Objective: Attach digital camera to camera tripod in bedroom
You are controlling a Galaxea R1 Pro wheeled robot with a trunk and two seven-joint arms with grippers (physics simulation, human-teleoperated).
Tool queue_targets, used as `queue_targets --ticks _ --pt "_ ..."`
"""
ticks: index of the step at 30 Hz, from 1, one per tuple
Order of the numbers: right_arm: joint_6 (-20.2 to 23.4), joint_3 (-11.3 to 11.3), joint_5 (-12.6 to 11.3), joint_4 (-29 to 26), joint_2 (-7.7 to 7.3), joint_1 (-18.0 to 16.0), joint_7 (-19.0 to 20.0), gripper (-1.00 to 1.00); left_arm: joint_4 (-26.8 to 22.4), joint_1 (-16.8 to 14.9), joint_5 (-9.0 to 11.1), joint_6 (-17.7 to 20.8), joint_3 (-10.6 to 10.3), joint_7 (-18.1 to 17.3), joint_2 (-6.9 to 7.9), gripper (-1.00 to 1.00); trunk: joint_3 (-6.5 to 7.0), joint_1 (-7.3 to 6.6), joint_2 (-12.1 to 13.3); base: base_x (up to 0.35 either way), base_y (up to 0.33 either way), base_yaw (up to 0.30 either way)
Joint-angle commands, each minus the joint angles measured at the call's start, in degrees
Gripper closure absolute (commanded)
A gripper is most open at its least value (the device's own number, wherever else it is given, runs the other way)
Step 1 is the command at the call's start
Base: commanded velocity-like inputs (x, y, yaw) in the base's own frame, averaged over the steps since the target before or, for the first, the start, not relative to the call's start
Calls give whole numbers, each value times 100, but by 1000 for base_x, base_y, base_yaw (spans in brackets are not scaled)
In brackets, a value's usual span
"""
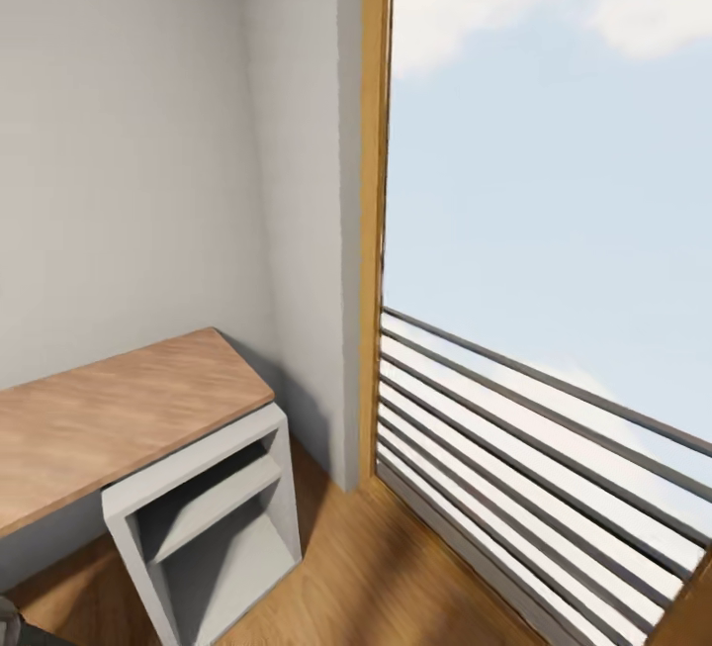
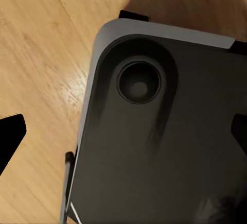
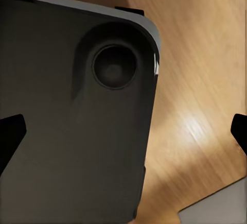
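Note:
The digital camera and the camera tripod are out of view. I face a bedroom corner with white walls [image 1: 129,132] and a wood-topped desk [image 1: 109,409]. My left gripper [image 2: 123,134] hangs open over my own dark base [image 2: 164,147] and the plank floor [image 2: 41,54], its black fingertips [image 2: 10,136] far apart with nothing between them. My right gripper [image 3: 123,134] is likewise open above the base [image 3: 67,131] and floor [image 3: 206,80], holding nothing.
A white open shelf unit [image 1: 282,488] stands under the desk's right end. To the right is a tall wood-framed window [image 1: 544,181] with horizontal railing bars [image 1: 514,428] across its lower part. Light wood floor [image 1: 376,577] runs between the shelf unit and the window.

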Motion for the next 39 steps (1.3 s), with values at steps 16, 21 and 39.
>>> queue_targets --ticks 16,21,39 --pt "-20 -6 38 3 -2 0 -4 -100 1 -1 13 -8 38 -1 -3 -100 35 0 -2 0 0 242" --pt "-22 -12 32 3 -4 0 -4 -100 -1 -1 13 -8 38 -1 -3 -100 47 0 -2 0 0 234" --pt "-18 -13 29 3 -9 0 -4 -100 0 -1 13 -8 38 -1 -3 -100 85 0 -2 0 0 204"
